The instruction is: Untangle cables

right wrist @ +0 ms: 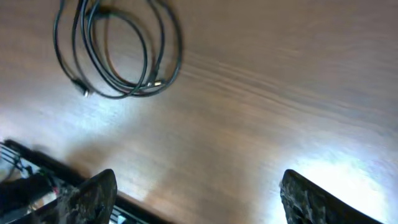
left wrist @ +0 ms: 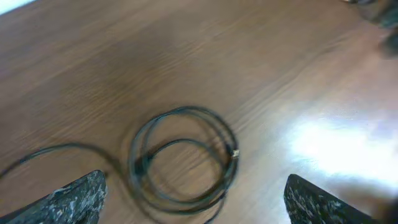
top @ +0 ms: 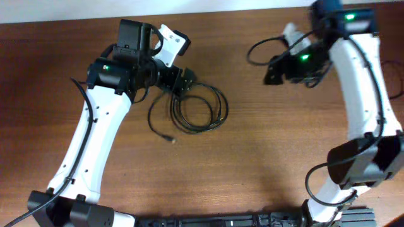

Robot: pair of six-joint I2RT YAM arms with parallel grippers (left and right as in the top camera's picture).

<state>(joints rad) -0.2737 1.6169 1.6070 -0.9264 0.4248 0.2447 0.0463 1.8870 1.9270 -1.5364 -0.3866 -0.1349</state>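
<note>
Left gripper first: its jaws are spread wide and hold nothing, the two fingers held well above the table and the cable. They don't touch the wood. The cable lies on the table as a loose coil of several overlapping loops. A small plug sits on the coil's far-right rim, and one tail runs out from the coil's left side. Over to the right gripper: also wide open and empty, and well away from the coil, which shows only in the far corner of its wrist view. One cable already lies apart at the table's right edge, so the job reads as under way. Now the danger: if the left jaws close where the loops overlap, they'll likely pinch two or three strands together, and a pull would then drag the whole coil or cinch it tighter. The plug could also snag under a loop. With the right gripper so far from the coil, nothing anchors it.
</note>
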